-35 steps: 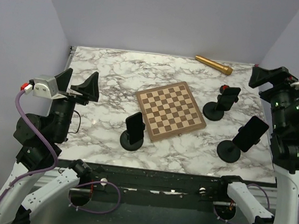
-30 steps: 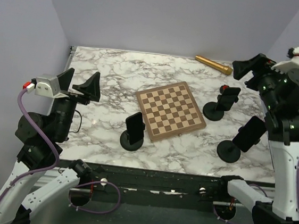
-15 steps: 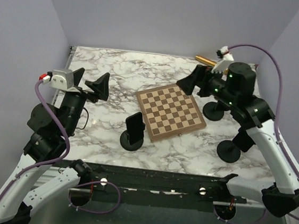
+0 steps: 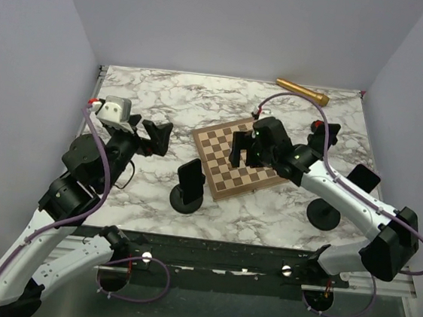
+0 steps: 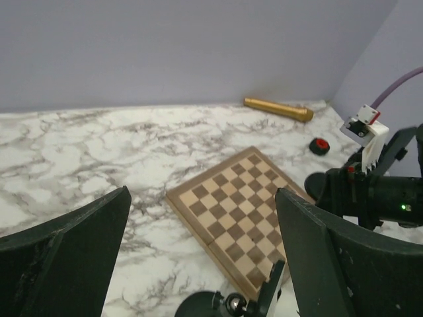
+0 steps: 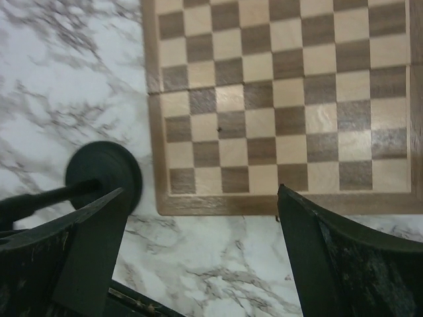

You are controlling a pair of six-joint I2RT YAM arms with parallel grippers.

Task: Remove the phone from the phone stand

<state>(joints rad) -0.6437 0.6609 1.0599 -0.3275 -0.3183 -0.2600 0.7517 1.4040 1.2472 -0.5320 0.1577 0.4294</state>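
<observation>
Three black phones stand on round black stands. The nearest phone [image 4: 190, 176] sits on its stand [image 4: 185, 200] by the chessboard's front left edge. My left gripper [image 4: 152, 137] hovers open to its upper left, and its wrist view catches the stand's ball joint [image 5: 230, 304] and the phone's edge [image 5: 272, 294]. My right gripper [image 4: 248, 149] hangs open above the chessboard [image 4: 241, 156], right of that phone. Looking down, the right wrist view shows the stand base [image 6: 104, 176] by the board's corner, partly behind the left finger. Neither gripper [image 5: 205, 264] [image 6: 198, 264] holds anything.
A second phone [image 4: 326, 133] on a stand is at the right, partly behind my right arm. A third phone [image 4: 363, 177] leans on a stand [image 4: 324, 214] front right. A gold cylinder [image 4: 302, 92] lies at the back edge. A small red-topped knob [image 5: 319, 145] shows by the board.
My right arm has swung in from the far right edge to over the chessboard. My left gripper has moved forward and right toward the nearest phone. Both stayed open.
</observation>
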